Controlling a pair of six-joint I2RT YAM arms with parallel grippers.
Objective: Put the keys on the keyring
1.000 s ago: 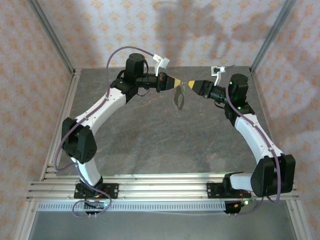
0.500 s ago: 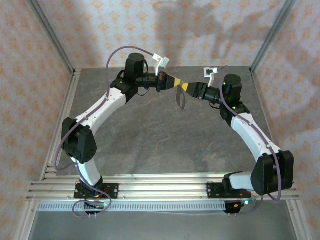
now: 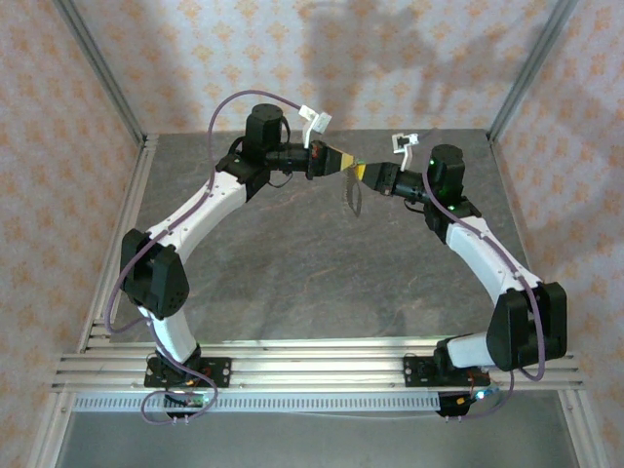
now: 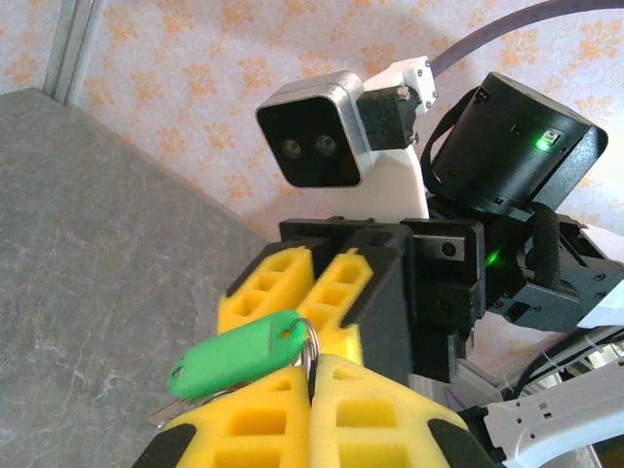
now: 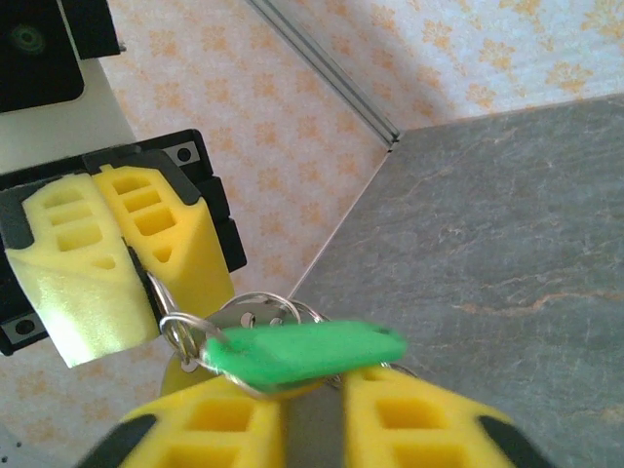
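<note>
My left gripper [image 3: 343, 162] is held above the table's back half, shut on the metal keyring [image 4: 313, 343], which is pinched between its yellow fingertips. From that ring hang a green plastic tag [image 4: 239, 353] and the keys [image 3: 352, 195], silver blades with small holes [image 5: 255, 310]. My right gripper [image 3: 362, 173] meets the left tip to tip. Its yellow fingers [image 5: 234, 414] are drawn in on the bunch under the tag [image 5: 302, 349], with a narrow slit left between them lower down. The left gripper [image 5: 146, 292] and the keyring [image 5: 166, 307] face the right wrist camera.
The grey stone-patterned table [image 3: 312, 283] lies well below both grippers. Patterned walls and metal corner posts [image 3: 107, 88] close in the back and sides. An aluminium rail [image 3: 312, 366] runs along the near edge by the arm bases.
My right gripper has moved left until it meets the left gripper's tips, and its jaws have narrowed around the hanging bunch. The left arm has stayed still.
</note>
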